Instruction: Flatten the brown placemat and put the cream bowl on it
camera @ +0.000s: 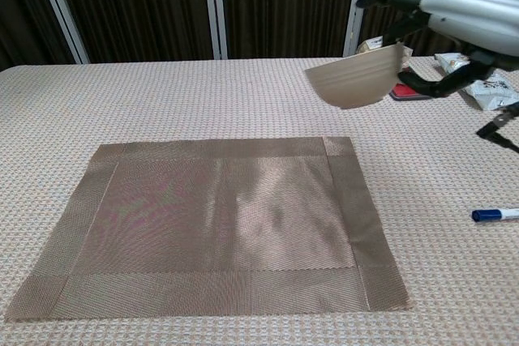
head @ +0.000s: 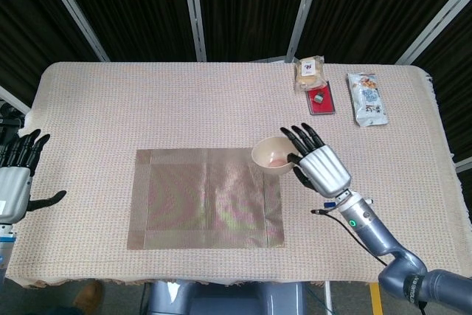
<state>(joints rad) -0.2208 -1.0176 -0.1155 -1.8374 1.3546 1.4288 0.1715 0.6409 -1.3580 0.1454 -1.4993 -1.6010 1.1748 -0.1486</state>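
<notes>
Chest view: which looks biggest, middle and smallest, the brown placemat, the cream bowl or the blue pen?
1. brown placemat, by far the largest.
2. cream bowl, held up in the air by the right robot hand, so nearness to the camera may enlarge it.
3. blue pen, smallest, partly cut off at the edge.

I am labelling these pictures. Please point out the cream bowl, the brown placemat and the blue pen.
cream bowl (head: 271, 156): head view, inside of the bowl.
brown placemat (head: 203, 198): head view, middle of the mat.
blue pen (camera: 495, 215): chest view, middle of the barrel.

Brown woven placemat, cream bowl (pinkish inside), beige waffle-textured tablecloth
</notes>
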